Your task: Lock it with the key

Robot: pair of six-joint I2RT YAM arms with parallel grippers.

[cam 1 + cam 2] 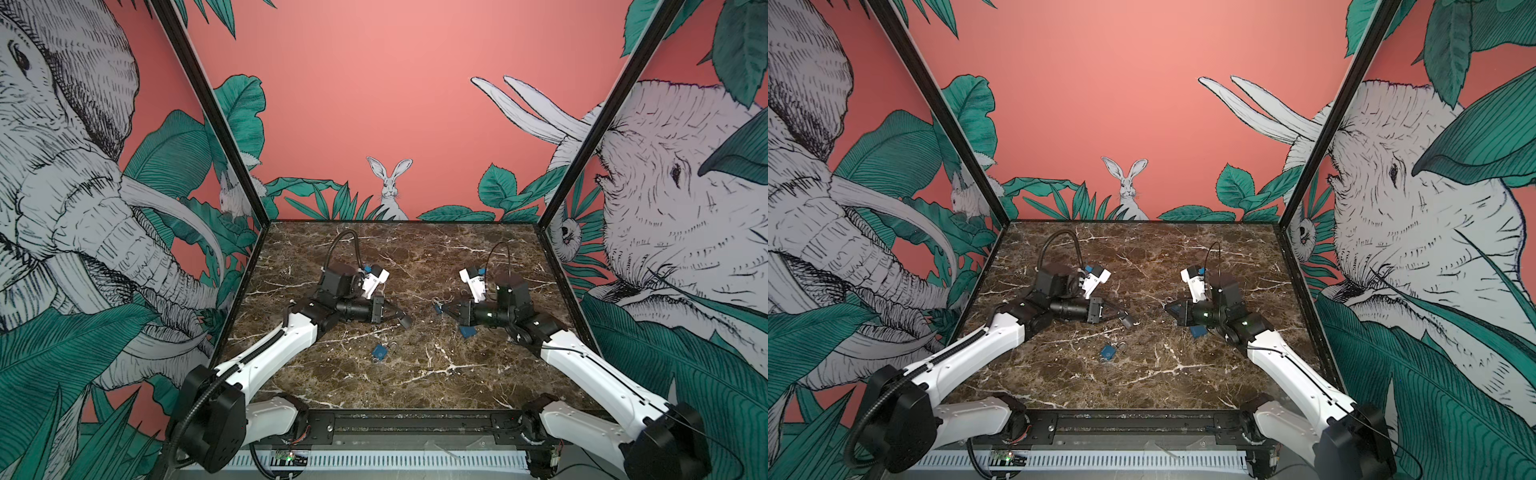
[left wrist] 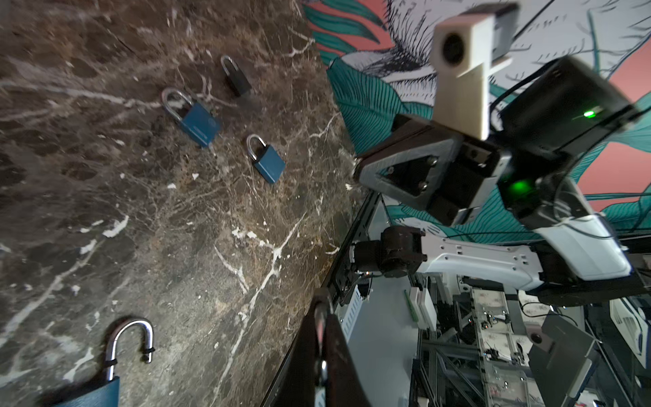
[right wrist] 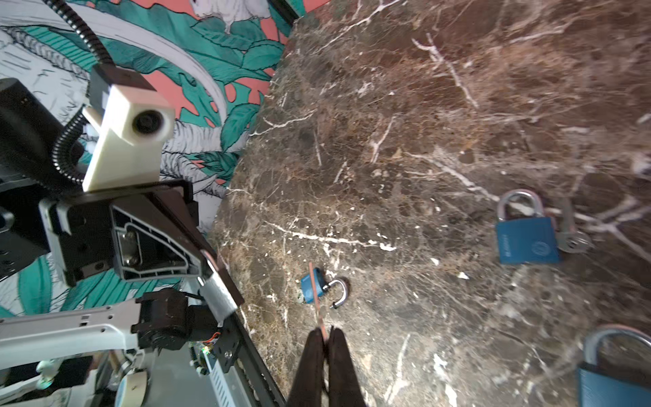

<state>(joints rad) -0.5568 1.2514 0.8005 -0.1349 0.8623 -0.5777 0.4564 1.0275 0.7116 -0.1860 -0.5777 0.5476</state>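
The left gripper [image 1: 401, 319] has its fingers pinched on a small grey block [image 3: 220, 296], too blurred to tell whether it is a padlock. An open blue padlock [image 1: 379, 352] lies in front of the left gripper, toward the front edge and apart from both grippers; the left wrist view cuts off its body. The right gripper [image 3: 326, 334] is clamped on the key [image 3: 319, 313], seen edge-on as a thin coppery strip jutting past the fingertips, its head hidden. Near this gripper lie a closed blue padlock [image 3: 526, 239] touching loose keys [image 3: 572, 232] and a second blue padlock [image 3: 613, 377], cut off by the frame. The table [image 1: 415, 382] is brown, white-veined marble; jungle-mural walls [image 1: 395, 104] enclose it.
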